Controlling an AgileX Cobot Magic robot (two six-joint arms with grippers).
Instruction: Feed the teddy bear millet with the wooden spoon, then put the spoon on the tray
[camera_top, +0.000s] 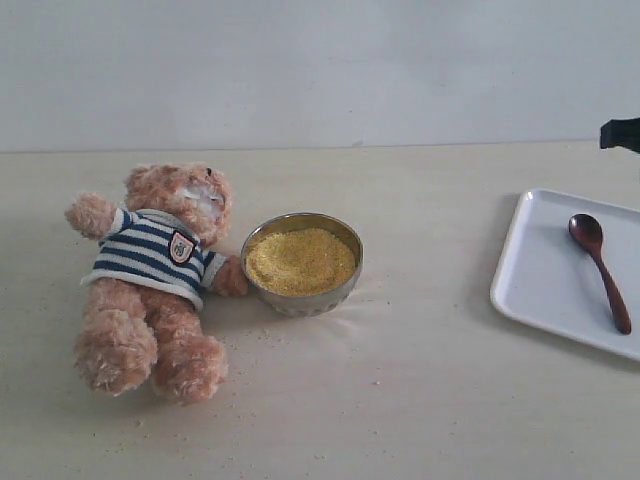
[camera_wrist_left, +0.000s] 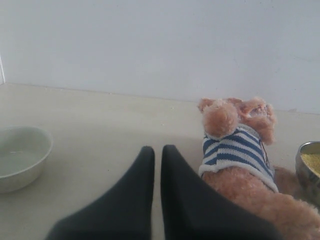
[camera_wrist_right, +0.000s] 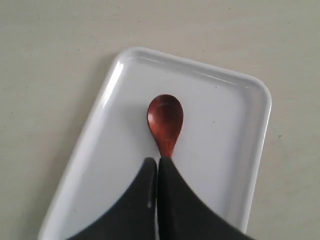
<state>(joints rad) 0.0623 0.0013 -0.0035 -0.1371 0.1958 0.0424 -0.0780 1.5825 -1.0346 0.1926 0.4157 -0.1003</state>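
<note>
The teddy bear (camera_top: 150, 280) lies on its back on the table in its striped shirt, one arm against a metal bowl (camera_top: 300, 300) heaped with millet (camera_top: 300, 260). The wooden spoon (camera_top: 598, 265) lies flat on the white tray (camera_top: 540, 270) at the right, with nothing gripping it. My right gripper (camera_wrist_right: 158, 161) hangs shut and empty above the tray (camera_wrist_right: 125, 125). Its fingers cover the handle of the spoon (camera_wrist_right: 165, 120), whose bowl shows beyond the tips. My left gripper (camera_wrist_left: 157, 148) is shut and empty, held well above the table beside the bear (camera_wrist_left: 240, 150).
A black part of the right arm (camera_top: 620, 133) shows at the exterior view's right edge. A second bowl (camera_wrist_left: 20, 157), pale and without grain, stands on the far side of the left gripper from the bear. Loose grains (camera_top: 250, 340) speckle the table near the bear.
</note>
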